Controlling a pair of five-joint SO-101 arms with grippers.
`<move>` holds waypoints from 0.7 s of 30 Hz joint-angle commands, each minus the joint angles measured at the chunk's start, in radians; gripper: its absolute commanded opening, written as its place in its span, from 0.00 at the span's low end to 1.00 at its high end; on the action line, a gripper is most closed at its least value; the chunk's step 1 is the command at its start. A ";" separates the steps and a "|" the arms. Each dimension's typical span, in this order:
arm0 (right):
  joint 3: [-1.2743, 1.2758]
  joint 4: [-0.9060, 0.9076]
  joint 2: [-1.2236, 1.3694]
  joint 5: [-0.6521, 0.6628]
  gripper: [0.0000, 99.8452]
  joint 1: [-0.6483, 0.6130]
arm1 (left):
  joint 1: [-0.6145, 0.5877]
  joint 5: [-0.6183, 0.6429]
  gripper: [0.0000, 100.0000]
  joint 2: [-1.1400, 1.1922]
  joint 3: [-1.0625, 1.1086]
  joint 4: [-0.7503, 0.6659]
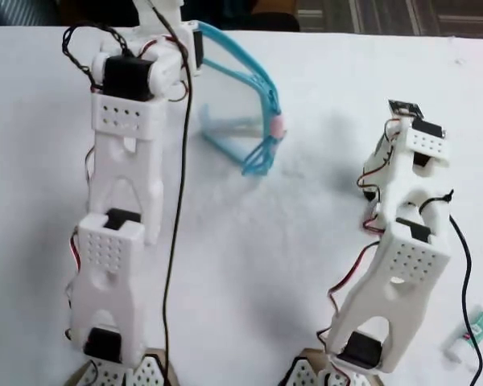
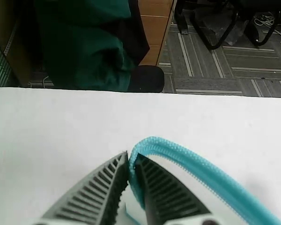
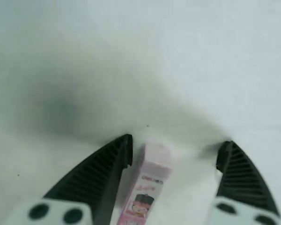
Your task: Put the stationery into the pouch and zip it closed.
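Left gripper (image 2: 129,160) pinched shut on the woven blue zipper edge of the clear pouch (image 1: 237,112), far side of the white table (image 1: 290,241). Right gripper (image 3: 176,144) wide open, ribbed fingers (image 3: 107,164) straddling a pink rectangular block (image 3: 152,176) lying flat. High view adds a white-green tube (image 1: 471,331) near the right arm's base.

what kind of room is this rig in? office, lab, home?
Probably an office or lab workroom, not a home. The bench is a plain white table. On the floor beyond it are grey carpet tiles, with black chair legs beside a wood-panelled desk.
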 commanded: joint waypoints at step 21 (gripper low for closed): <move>-0.023 0.048 -0.325 -0.006 0.02 0.001 | 0.004 0.012 0.02 0.030 0.002 0.005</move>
